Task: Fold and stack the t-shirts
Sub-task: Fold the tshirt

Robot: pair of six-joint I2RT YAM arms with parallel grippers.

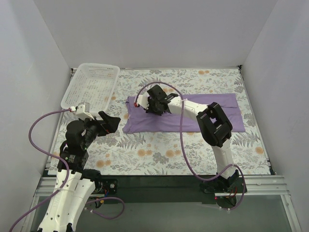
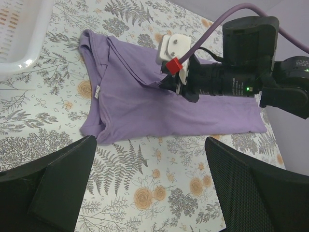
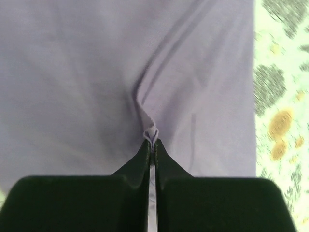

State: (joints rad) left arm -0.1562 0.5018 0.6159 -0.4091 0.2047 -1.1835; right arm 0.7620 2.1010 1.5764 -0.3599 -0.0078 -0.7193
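Observation:
The lavender t-shirt (image 1: pixel 159 123) lies flat as a long band across the floral table, its collar end at the left. The small white neck label (image 2: pixel 97 92) shows there in the left wrist view. My right gripper (image 1: pixel 155 107) is down on the shirt's left part and shut on a pinched ridge of purple fabric (image 3: pixel 152 133), which stands up between its fingertips (image 3: pixel 145 150). My left gripper (image 1: pixel 112 122) hovers over bare tablecloth just left of the shirt's near left corner. Its jaws stand wide open (image 2: pixel 150 159) with nothing between them.
A white mesh basket (image 1: pixel 72 89) stands at the back left, its rim (image 2: pixel 29 53) close to the shirt's collar end. White walls close in the table on three sides. A purple cable (image 1: pixel 164 86) loops above the right wrist.

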